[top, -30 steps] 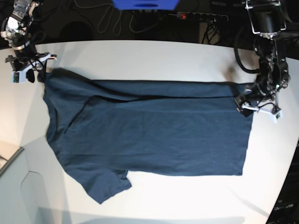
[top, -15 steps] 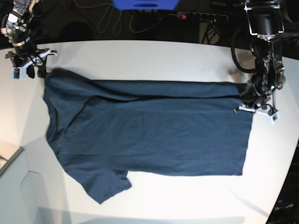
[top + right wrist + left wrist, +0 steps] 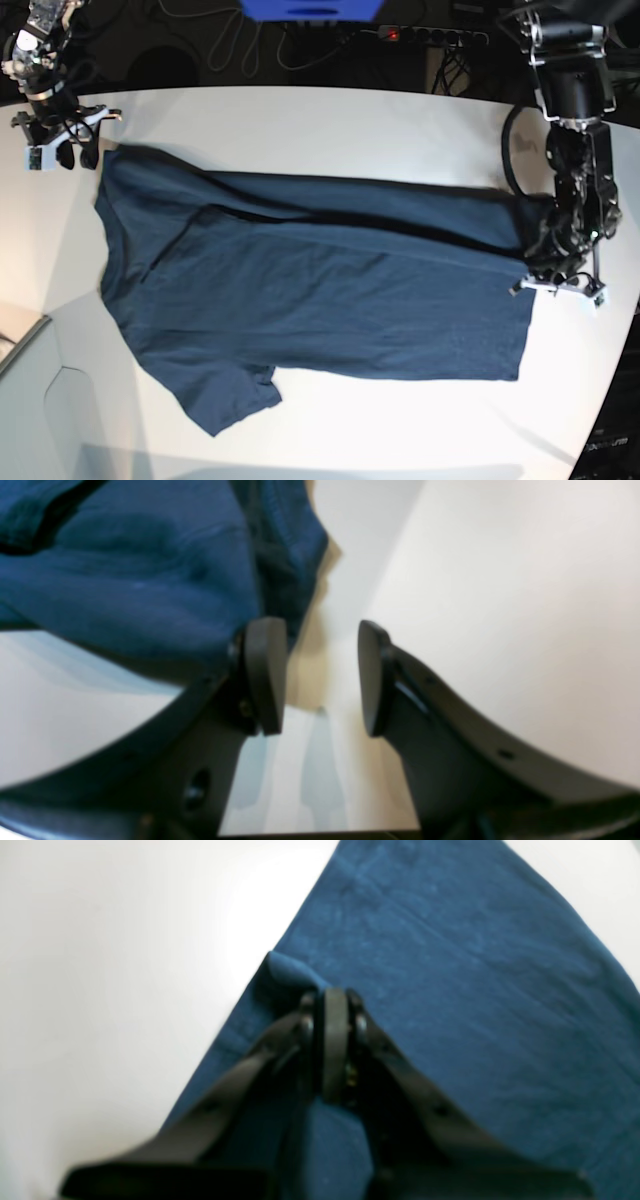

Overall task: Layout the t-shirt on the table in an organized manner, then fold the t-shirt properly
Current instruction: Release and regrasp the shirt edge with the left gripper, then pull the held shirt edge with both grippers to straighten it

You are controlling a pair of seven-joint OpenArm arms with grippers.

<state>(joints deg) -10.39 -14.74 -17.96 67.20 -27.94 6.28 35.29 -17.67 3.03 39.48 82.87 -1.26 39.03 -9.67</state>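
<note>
Left gripper: jaws pressed together on a pinched fold of the t-shirt, at the hem edge on the base view's right.
Right gripper: jaws apart, nothing between them; it hangs just beside the shirt's far corner, over the bare tabletop.
T-shirt: dark navy, spread mostly flat across the white tabletop, one sleeve pointing to the near edge, a long crease running along its upper part.
Tabletop: white, curved edge, much larger than the shirt.
</note>
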